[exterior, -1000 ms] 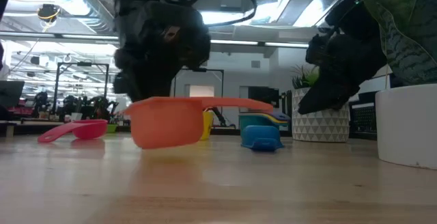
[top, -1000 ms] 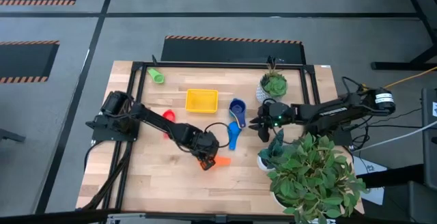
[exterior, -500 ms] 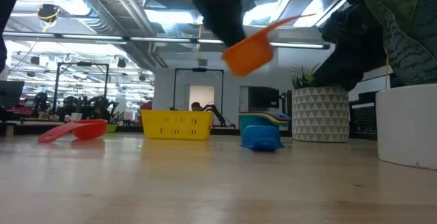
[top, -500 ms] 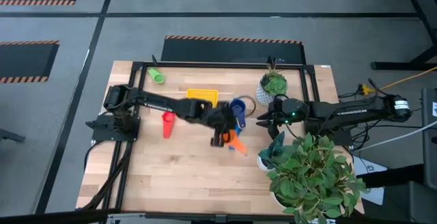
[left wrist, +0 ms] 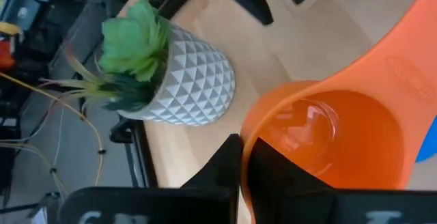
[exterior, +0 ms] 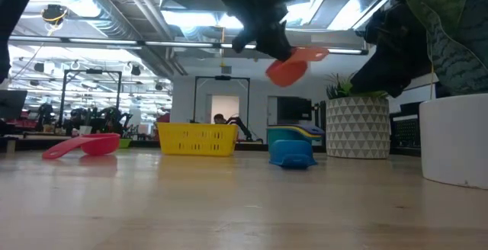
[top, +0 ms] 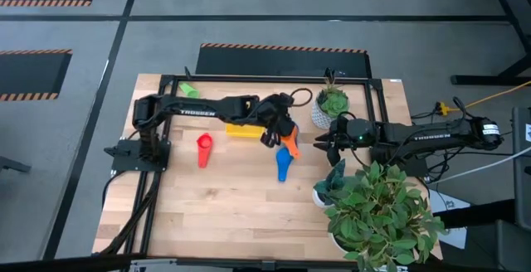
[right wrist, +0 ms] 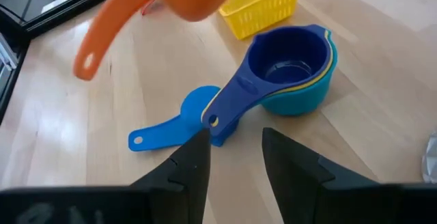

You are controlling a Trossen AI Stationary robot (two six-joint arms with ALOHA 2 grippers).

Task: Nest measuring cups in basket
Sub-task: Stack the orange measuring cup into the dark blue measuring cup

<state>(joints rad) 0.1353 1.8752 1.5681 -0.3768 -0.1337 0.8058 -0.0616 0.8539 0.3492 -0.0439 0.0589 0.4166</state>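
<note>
Orange cup (exterior: 288, 70) held off the table by the left gripper (top: 278, 133), fingers closed on its rim, just right of the yellow basket (top: 241, 129) and above the stacked cups (right wrist: 295, 63). Right gripper (top: 325, 146) parked to the right beside the white patterned pot (exterior: 357, 126), fingers apart and empty. Step in hand, as judged: carrying the orange cup to its nesting place. For a clean result: bowl kept level and mouth up, centred over the receiving cup, handle turned to lie along the handles below, lowered straight, released only once seated. Stack of a dark blue cup (right wrist: 287, 57) inside a light blue one sits on the wood right of the basket, not in it. Blue cup (top: 283, 167) lies mouth down nearer, just beside the stack; red cup (top: 204, 148) to the left; green cup (top: 190, 92) at the far left corner. Possible obstructions: the patterned pot and the waiting right arm close on the right, the large leafy plant (top: 377, 214) at the near right.
</note>
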